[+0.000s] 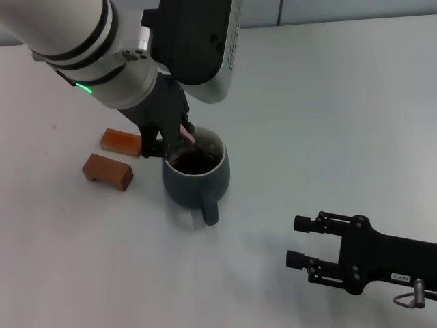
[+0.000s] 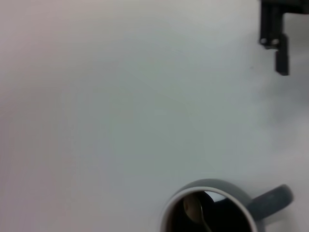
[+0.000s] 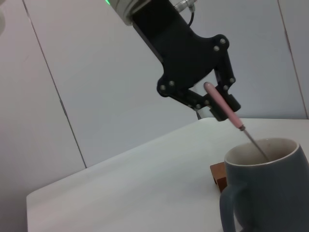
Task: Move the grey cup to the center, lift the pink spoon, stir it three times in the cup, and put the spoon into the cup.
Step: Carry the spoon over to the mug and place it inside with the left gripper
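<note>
Work surface: a plain white table [image 1: 328, 109], matte and unmarked, with soft shadows under what stands on it. Its far edge meets a pale grey wall [image 3: 96, 87] made of flat panels divided by thin dark seams; the right wrist view shows these seams running at a slant behind my arm.

Task objects: the grey cup [image 1: 196, 174] stands upright on the table in front of me, its handle turned toward my body and its white interior in shadow. The pink spoon [image 3: 227, 108] is tilted, its pink handle up and its metal neck running down past the rim into the cup; the left wrist view shows the silver bowl [image 2: 193, 209] inside, near the wall.

Left gripper [image 1: 179, 137]: poised just above the cup's far-left rim, fingers closed on the pink handle, which sticks out above them. A green indicator light [image 1: 83, 87] glows on the wrist housing.

Right gripper [image 1: 300, 240]: low over the table at my near right, well apart from the cup, its two black fingers spread with nothing between them.

Other objects: two brown wooden blocks [image 1: 109, 171] lie on the table to the left of the cup, one behind the other, near it but not touching.

Writing: a small white label [image 1: 401, 277] sits on the right gripper's body; its characters are too small to read. No other brand or text is legible.
</note>
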Robot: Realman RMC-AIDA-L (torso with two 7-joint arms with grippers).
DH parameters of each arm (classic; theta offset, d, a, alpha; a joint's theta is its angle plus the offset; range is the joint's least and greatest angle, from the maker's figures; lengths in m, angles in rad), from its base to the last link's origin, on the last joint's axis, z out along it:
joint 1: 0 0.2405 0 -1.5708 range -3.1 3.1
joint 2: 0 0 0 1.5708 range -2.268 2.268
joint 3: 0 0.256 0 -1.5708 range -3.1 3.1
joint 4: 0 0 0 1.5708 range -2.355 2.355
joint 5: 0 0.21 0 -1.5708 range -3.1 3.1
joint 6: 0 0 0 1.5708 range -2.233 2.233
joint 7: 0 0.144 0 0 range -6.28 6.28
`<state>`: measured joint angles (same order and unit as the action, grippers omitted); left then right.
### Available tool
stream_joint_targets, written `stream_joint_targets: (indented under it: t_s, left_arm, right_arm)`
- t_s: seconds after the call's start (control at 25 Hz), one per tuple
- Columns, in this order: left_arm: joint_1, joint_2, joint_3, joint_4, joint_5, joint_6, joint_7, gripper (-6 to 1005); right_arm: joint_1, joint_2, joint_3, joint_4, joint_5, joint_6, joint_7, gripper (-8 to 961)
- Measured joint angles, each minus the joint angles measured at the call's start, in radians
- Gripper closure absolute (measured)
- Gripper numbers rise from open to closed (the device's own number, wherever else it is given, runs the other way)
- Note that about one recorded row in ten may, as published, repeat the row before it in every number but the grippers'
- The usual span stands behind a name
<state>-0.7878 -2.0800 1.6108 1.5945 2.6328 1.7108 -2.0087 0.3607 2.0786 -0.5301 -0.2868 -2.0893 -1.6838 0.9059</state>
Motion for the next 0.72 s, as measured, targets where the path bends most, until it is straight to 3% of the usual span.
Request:
stream_joint_targets:
  t_s: [0.32,0.52,0.72]
  left_arm:
    - [-0.023,0.0,-0.009,-0.049,0.055,0.037,-0.013,865]
    - [-0.028,0.0,-0.02,-0.032,0.013,0.095,-0.013,865]
    - [-0.021,0.0,-0.032,-0.02,-0.049,0.074,-0.011,865]
  right_arm:
    - [0.0,-0.002,-0.003,0.0,0.0,-0.002,0.004,301]
    - [0.0,-0.002,-0.004,0.0,0.0,-0.002,0.005,301]
    - [-0.002,-0.002,-0.004,0.0,0.0,-0.002,0.005,301]
